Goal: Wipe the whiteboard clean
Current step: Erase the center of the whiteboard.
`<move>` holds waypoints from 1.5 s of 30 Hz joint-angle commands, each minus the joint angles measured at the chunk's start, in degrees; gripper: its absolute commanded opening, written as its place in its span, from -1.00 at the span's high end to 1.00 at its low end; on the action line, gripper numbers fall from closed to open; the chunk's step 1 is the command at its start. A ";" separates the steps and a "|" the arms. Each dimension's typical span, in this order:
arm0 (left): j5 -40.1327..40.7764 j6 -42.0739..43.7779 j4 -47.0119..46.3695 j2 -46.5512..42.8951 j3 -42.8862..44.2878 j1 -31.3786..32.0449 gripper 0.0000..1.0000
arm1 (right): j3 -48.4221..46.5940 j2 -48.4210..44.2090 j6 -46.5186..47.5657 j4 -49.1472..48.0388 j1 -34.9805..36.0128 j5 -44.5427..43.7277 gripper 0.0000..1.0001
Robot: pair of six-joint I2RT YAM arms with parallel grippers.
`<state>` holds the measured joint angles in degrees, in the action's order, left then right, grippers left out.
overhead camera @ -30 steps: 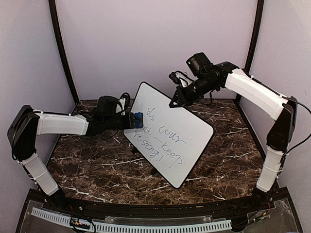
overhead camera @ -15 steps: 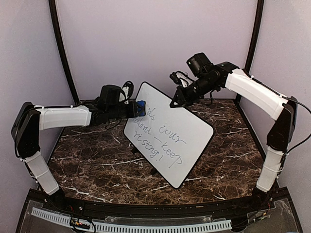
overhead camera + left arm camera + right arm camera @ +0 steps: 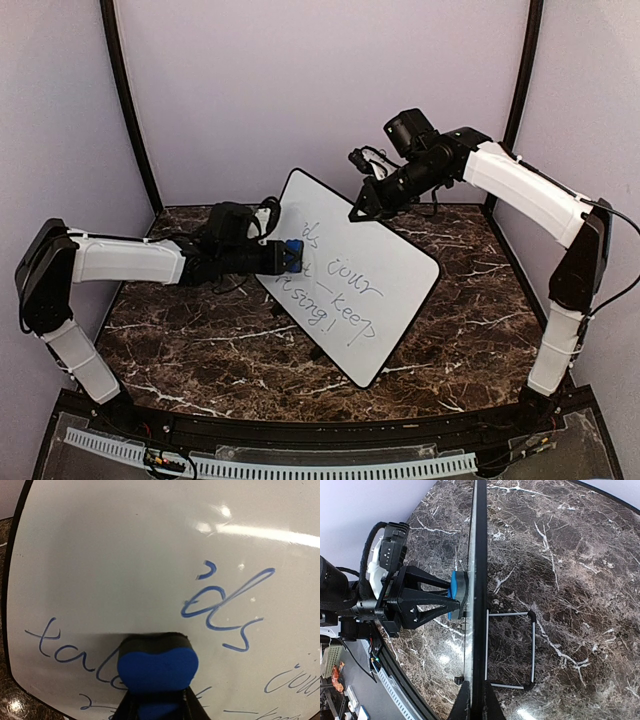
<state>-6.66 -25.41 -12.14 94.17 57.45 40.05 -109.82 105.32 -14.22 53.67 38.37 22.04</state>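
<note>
One tool tight around blue eraser

whiteboard standing on table, eraser against its left side

arms: white shells, black joints | left pincer: black, triangular struts | cables: black

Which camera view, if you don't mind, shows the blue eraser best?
The left wrist view: the eraser sits large and close, pressed on the whiteboard. The top view shows only a small blue patch; the right wrist view shows it edge-on.
</note>
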 commanded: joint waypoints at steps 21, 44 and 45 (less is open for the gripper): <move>0.69 3.83 1.99 2.61 6.66 1.68 1.00 | 0.96 0.08 6.92 -0.22 2.24 2.70 1.00; 5.14 6.49 3.05 6.08 12.13 3.09 1.00 | 1.38 -0.32 6.59 -0.41 2.31 2.21 1.00; 5.02 6.50 3.07 6.76 12.67 2.62 1.00 | 1.60 -0.40 6.57 -0.50 2.32 2.23 1.00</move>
<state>-3.11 -21.23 -8.67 97.32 65.36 42.65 -109.69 105.32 -14.87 53.87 37.89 20.75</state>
